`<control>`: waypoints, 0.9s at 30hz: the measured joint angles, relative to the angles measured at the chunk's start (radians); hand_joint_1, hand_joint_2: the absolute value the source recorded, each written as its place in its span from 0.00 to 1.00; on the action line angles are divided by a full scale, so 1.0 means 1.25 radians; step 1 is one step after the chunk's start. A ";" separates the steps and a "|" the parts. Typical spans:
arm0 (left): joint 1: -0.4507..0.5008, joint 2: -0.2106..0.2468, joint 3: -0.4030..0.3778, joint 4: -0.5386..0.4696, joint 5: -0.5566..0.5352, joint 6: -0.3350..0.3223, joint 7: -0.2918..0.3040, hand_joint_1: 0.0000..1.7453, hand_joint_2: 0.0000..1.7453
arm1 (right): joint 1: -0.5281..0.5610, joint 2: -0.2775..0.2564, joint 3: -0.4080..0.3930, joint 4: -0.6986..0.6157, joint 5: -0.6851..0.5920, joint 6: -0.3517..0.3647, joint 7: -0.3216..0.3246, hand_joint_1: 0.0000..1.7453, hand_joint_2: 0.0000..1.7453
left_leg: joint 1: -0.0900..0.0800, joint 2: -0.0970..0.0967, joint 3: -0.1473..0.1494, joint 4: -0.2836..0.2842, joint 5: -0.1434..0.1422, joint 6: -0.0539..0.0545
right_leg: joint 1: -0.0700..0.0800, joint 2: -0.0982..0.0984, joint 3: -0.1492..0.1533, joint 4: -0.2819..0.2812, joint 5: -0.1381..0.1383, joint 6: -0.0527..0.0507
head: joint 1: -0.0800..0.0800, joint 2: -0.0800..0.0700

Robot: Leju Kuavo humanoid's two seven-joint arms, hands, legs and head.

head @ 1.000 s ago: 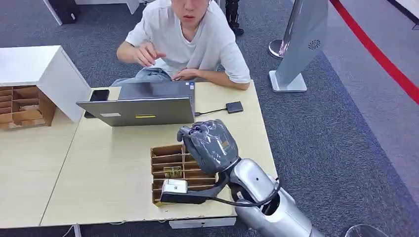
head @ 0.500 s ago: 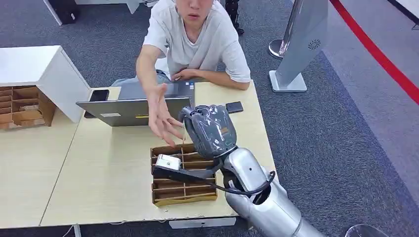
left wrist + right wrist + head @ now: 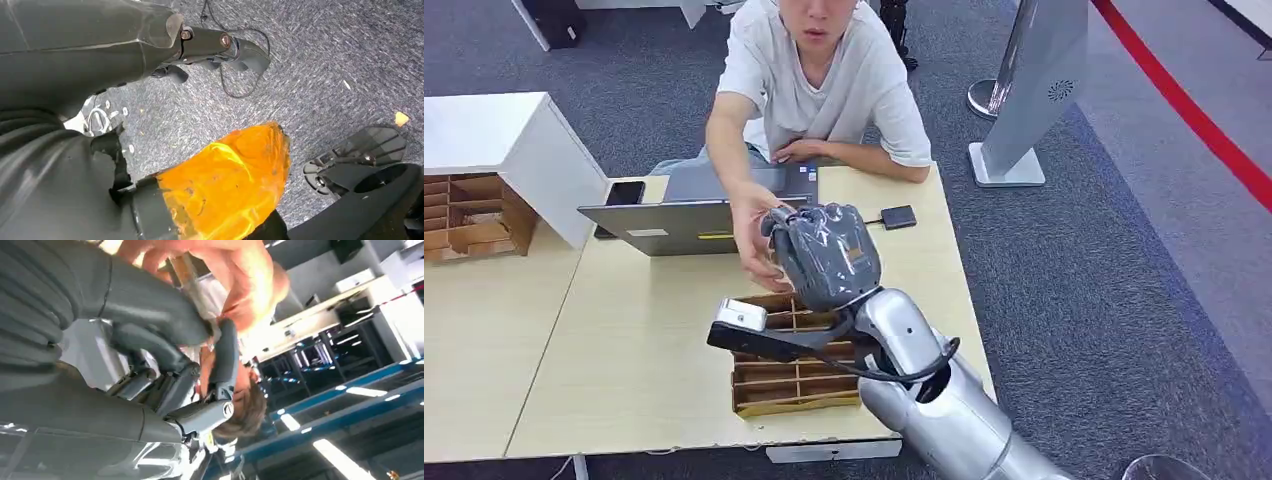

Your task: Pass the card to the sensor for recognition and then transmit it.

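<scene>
Now right hand [image 3: 824,255] up high over table [image 3: 624,340], near person's hand [image 3: 754,235], so person can take card. Thumb and fingers [image 3: 150,345] curl in around thin card [image 3: 197,292]; card edge pokes out at thumb tip. Person's fingers touch card there, ready to pull. Handover looks close to done. Sensor [image 3: 899,216] lies on table by laptop [image 3: 704,225], wire joining them. Box [image 3: 794,375] with slots sits under arm. Left hand [image 3: 215,42] hangs low over floor; cannot tell if it grips anything.
</scene>
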State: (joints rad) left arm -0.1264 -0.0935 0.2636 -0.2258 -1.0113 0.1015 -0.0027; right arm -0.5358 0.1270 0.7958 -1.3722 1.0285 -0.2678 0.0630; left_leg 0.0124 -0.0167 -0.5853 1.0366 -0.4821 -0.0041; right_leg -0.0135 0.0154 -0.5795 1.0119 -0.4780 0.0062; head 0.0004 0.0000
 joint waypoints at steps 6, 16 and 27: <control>0.000 0.000 0.000 0.000 0.000 0.001 0.000 0.00 0.00 | 0.001 0.004 0.000 -0.001 -0.027 0.007 -0.010 0.00 0.00 | 0.000 0.000 0.000 0.000 0.000 0.000 | 0.000 0.000 0.000 0.000 0.000 0.000 | 0.000 0.000; 0.002 0.000 0.000 0.000 0.013 0.016 -0.004 0.00 0.00 | 0.040 0.002 -0.008 -0.036 -0.099 -0.035 -0.063 0.00 0.00 | 0.000 0.000 0.000 0.000 0.000 0.000 | 0.000 0.000 0.000 0.000 0.000 0.000 | 0.000 0.000; 0.017 0.002 0.008 0.000 0.034 0.042 -0.018 0.00 0.00 | 0.155 -0.015 -0.048 -0.141 -0.317 -0.085 -0.207 0.00 0.00 | 0.000 0.000 0.000 0.000 0.000 0.000 | 0.000 0.000 0.000 0.000 0.000 0.000 | 0.000 0.000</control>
State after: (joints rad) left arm -0.1050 -0.0916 0.2739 -0.2258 -0.9693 0.1534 -0.0252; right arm -0.3418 0.1087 0.7362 -1.5489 0.6327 -0.3742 -0.1954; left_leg 0.0123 -0.0168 -0.5854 1.0366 -0.4822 -0.0041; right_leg -0.0135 0.0153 -0.5799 1.0116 -0.4782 0.0064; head 0.0004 0.0000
